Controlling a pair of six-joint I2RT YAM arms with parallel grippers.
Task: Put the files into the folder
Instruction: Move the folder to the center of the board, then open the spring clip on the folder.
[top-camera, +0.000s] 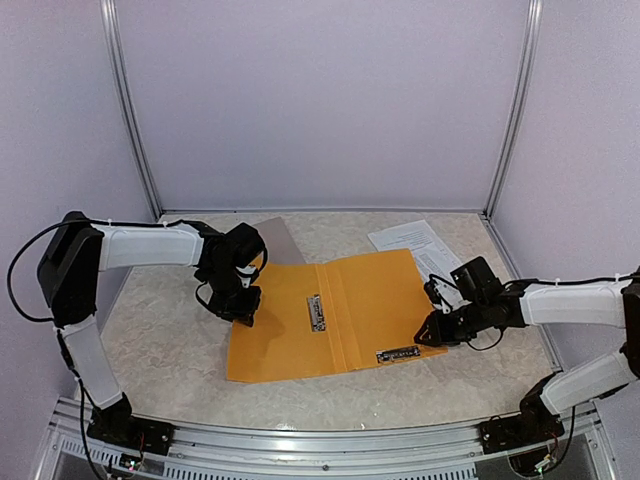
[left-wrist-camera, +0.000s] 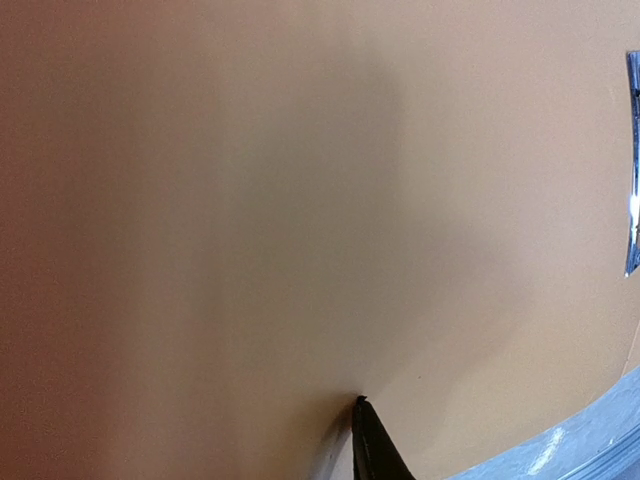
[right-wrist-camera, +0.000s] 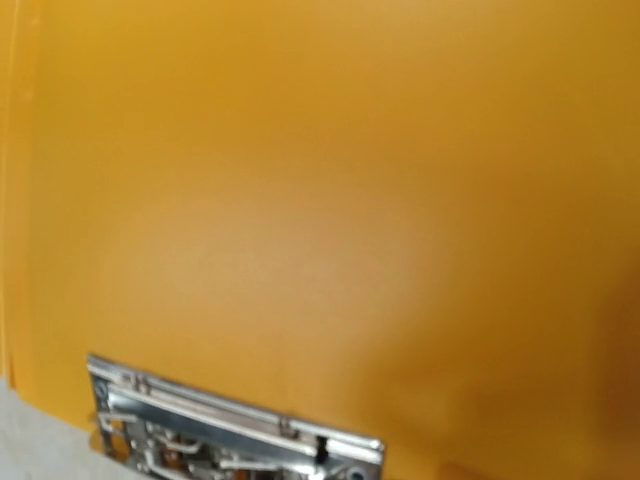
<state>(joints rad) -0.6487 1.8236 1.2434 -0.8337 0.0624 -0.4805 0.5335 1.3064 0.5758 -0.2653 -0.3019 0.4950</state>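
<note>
Folder (top-camera: 330, 315) lies open, files (top-camera: 412, 238) at its far corner.

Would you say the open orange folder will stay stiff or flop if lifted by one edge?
Likely flops: the orange folder is thin, wide and creased along its spine. Its smooth surface probably slides on the marbled table.

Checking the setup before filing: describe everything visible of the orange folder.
The orange folder lies open flat on the table, creased down the middle, smooth like thin card or plastic. One metal clip sits left of the crease, another at the near right edge. The left pincer meets its left edge, the right pincer its right edge. White printed sheets lie at its far right corner.
</note>
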